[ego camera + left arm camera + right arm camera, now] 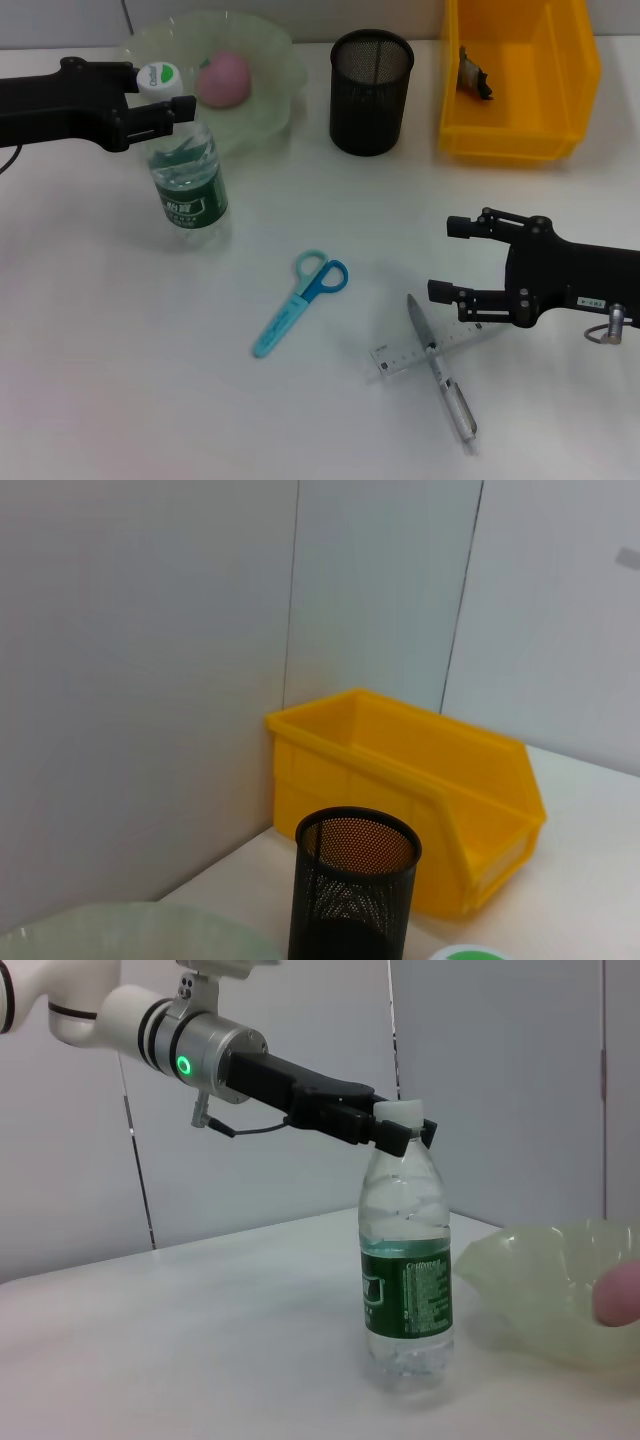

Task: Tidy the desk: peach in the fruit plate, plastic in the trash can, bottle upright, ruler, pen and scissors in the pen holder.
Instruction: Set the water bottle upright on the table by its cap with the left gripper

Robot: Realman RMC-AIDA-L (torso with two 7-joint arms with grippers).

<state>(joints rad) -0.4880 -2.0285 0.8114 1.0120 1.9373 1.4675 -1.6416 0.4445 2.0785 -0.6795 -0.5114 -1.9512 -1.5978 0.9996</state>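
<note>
The clear water bottle (188, 185) with a green label stands upright at the left; it also shows in the right wrist view (405, 1280). My left gripper (160, 95) is shut on its neck under the white cap (398, 1112). The pink peach (224, 80) lies in the pale green fruit plate (275, 60). The blue scissors (300, 303) lie at the middle. A clear ruler (400, 355) and a silver pen (445, 375) lie crossed. My right gripper (450, 260) is open and empty just right of them. The black mesh pen holder (371, 92) stands at the back.
A yellow bin (520, 140) at the back right holds a crumpled plastic scrap (475, 75). The left wrist view shows the bin (420, 780) and the pen holder (355, 890) against a grey wall.
</note>
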